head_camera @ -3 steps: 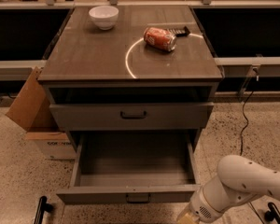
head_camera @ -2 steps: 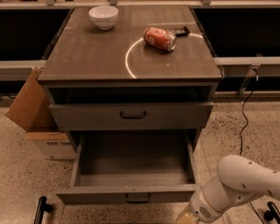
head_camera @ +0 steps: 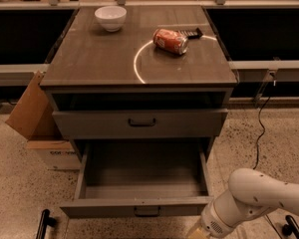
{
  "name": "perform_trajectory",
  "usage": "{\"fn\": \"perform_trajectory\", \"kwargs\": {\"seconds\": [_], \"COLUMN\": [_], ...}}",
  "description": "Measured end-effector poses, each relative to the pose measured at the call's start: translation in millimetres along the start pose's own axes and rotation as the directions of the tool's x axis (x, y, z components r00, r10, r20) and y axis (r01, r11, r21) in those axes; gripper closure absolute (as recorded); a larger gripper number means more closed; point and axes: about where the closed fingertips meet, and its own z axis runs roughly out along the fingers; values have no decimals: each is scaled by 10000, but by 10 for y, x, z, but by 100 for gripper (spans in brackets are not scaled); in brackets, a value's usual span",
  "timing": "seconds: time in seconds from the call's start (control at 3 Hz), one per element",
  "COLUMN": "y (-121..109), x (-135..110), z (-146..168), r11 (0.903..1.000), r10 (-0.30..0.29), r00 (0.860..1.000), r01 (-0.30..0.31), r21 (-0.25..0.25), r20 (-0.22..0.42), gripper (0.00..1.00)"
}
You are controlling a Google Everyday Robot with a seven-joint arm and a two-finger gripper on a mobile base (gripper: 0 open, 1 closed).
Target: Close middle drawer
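Observation:
The middle drawer (head_camera: 104,207) is the grey drawer pulled far out of the cabinet. Its deep plain box is empty, and a small dark bar handle (head_camera: 147,211) sits at the centre of its low front panel. My white arm (head_camera: 259,198) comes in from the lower right. My gripper (head_camera: 197,232) is at the bottom edge of the camera view, just right of and below the drawer's front panel, and is mostly cut off by the frame.
The drawer above, with a taller front (head_camera: 89,123), stands slightly out. On the cabinet top (head_camera: 89,59) are a white bowl (head_camera: 110,18), an orange can (head_camera: 170,41) lying on its side and a small black object (head_camera: 192,33). A cardboard box (head_camera: 32,116) stands to the left and a cable (head_camera: 259,128) hangs to the right.

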Motion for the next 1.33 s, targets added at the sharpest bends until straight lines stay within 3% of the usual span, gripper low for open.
{"fn": "perform_trajectory", "kwargs": {"seconds": [0.33, 1.0, 1.33], "y": [-187, -594, -792], "x": [-23, -228, -290], "z": [158, 328, 369], "r11": [9996, 9906, 9874], "r10": [-261, -1019, -1120], "r00": [9996, 9942, 9932], "r01": [261, 983, 1075], "r21": [62, 955, 1160], "r20": [93, 331, 323], "gripper": [100, 100, 100]}}
